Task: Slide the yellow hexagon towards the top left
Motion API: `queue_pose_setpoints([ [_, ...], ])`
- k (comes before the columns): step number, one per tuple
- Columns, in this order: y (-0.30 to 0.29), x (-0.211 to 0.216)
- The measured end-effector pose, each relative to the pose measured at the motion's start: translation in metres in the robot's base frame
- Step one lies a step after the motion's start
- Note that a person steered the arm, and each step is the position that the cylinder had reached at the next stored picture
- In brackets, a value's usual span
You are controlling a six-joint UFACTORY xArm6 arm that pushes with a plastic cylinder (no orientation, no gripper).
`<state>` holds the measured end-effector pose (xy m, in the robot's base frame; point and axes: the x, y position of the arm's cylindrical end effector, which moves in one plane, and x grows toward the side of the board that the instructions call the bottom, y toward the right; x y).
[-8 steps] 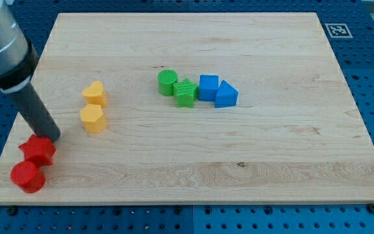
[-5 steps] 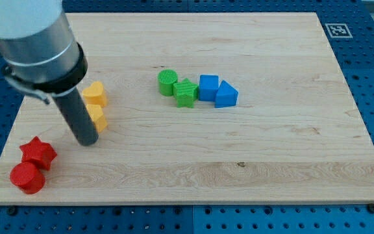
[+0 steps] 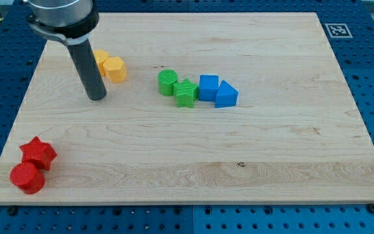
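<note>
board [image 3: 252,162]: light wood, blocks scattered.
my tip [image 3: 97,97]: no jaws to open or close; stood just below-left of the pair.
yellow hexagon [image 3: 115,68]: upper left, touching yellow heart [image 3: 100,59].
risk: the push could drag the heart along.

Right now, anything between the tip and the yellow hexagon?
No. In the camera view only bare board lies between my tip and the yellow hexagon, which sits up and to the view's right of it, touching the other yellow block.

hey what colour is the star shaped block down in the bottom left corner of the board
Red. The star block shows clearly in the camera view, touching a red cylinder just below it.
</note>
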<state>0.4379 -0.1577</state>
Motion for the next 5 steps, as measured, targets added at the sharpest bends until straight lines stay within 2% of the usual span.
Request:
queue_pose_setpoints([
  [1,0.054,-0.016],
  [3,0.038,-0.028],
  [4,0.017,-0.051],
  [5,0.009,-0.092],
])
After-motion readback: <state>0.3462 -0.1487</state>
